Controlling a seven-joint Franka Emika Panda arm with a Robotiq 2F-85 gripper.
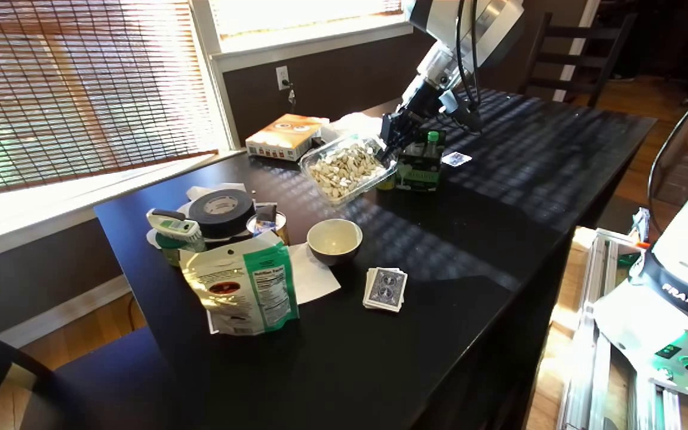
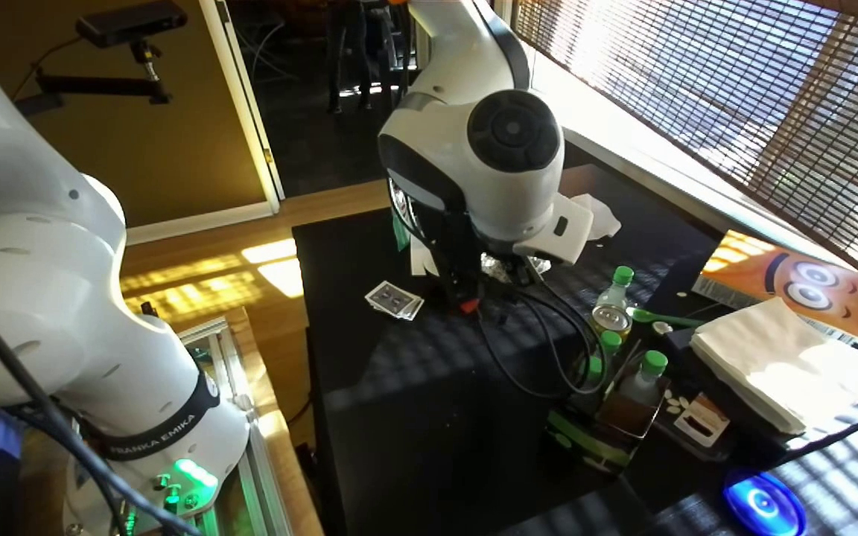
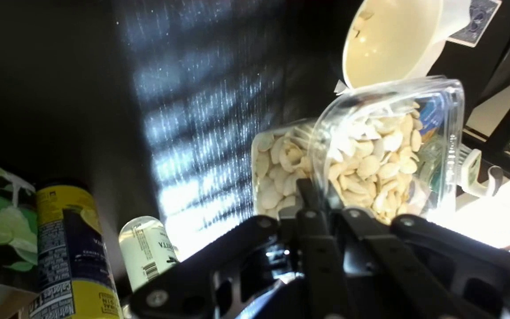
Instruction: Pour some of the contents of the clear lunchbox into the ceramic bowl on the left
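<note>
The clear lunchbox (image 1: 347, 170) is held in the air above the table, tilted with its lower end toward the ceramic bowl. It also shows in the wrist view (image 3: 452, 146). Its contents (image 1: 344, 173), pale beige pieces (image 3: 368, 166), fill much of it. My gripper (image 1: 388, 149) is shut on the lunchbox's near wall, with the fingertips (image 3: 319, 199) on either side of the plastic. The ceramic bowl (image 1: 335, 239) stands upright on the table, apart from the lunchbox. In the wrist view, the bowl (image 3: 392, 40) has a few pieces inside. The arm mostly hides gripper and lunchbox in an exterior view.
A green-and-white pouch (image 1: 248, 286), playing cards (image 1: 386, 289) and a black tape roll (image 1: 221, 212) lie around the bowl. A carton of green-capped bottles (image 1: 418, 170) stands below the gripper. An orange box (image 1: 284, 137) is near the window. A yellow can (image 3: 73, 248) shows in the wrist view.
</note>
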